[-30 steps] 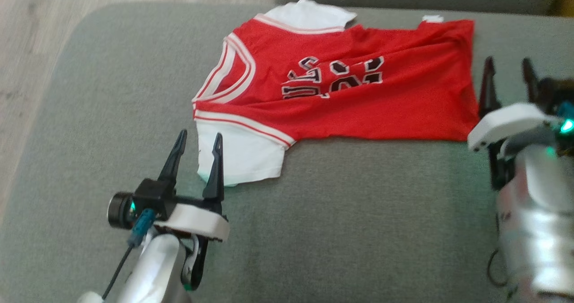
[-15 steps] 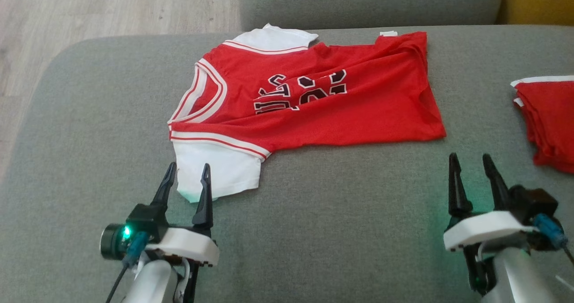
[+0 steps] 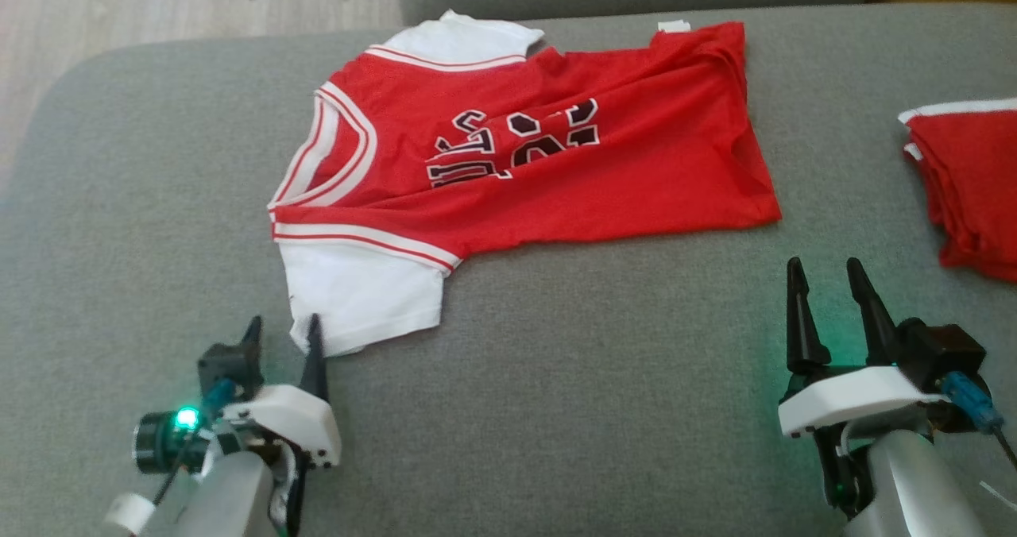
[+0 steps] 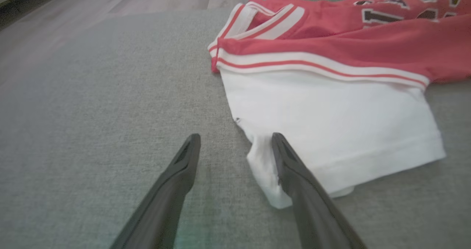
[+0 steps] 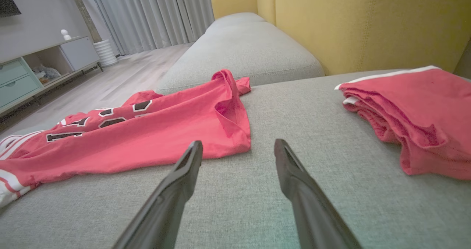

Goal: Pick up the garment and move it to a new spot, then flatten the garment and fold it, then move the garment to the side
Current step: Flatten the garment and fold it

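Left pincer [image 3: 284,334], jaws apart, sits low at the near left of the sofa cushion [image 3: 596,410], straddling the white sleeve [image 3: 365,291] corner. Risk: closing here may nip one thin layer or upholstery, so the jersey [image 3: 556,171], spread over the cushion's far middle, lifts lopsided. Right pincer [image 3: 824,275], also apart, points forward at the cushion's near right, off the hem and short of the folded red pile [image 3: 969,187].

free: bare cushion [image 3: 604,410] front-centre | obstacles: jersey [image 3: 556,171] ahead, folded red pile [image 3: 973,179] at right
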Controlling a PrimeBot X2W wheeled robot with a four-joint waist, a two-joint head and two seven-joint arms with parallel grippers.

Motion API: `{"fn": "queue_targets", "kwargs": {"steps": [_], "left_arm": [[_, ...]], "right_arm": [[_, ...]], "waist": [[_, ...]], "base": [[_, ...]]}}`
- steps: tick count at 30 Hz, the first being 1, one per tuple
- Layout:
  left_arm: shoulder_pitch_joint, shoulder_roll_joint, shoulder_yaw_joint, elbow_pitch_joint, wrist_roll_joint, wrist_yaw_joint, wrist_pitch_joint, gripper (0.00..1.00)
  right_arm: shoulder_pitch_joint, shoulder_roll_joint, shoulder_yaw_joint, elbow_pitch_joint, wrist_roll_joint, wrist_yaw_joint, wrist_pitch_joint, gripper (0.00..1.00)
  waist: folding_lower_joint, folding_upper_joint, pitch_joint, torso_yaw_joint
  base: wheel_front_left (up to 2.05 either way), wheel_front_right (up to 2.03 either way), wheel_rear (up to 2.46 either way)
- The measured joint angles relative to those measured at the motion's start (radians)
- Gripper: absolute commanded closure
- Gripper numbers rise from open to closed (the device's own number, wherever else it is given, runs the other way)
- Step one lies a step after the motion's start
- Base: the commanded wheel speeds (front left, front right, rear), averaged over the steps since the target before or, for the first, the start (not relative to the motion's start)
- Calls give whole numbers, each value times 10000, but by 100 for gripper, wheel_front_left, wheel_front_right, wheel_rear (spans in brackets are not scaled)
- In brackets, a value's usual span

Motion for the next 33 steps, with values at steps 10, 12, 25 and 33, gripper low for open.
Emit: {"fn": "queue_targets", "kwargs": {"steps": [10, 12, 25, 33], "left_arm": [[-713, 67, -12, 1035, -119, -357, 328, 0], [-779, 67, -111, 1137, -167, -443, 357, 0], [-793, -50, -399, 1093, -284, -686, -357, 100], [-771, -67, -255, -593, -351, -679, -1030, 100]], "right_arm": [[-228, 0, 61, -36, 88, 0, 0, 0], [-228, 0, 61, -25, 88, 0, 0, 0], [-346, 0, -127, 408, 54, 0, 2, 0], [-1492, 0, -1166, 1553, -560, 0, 836, 0]], "waist": [[0, 0, 295, -302], [0, 0, 284, -340], [-1, 0, -18, -186], [0, 0, 56, 240]], "base": [[0, 0, 0], [0, 0, 0], [0, 0, 0], [0, 0, 0]]}}
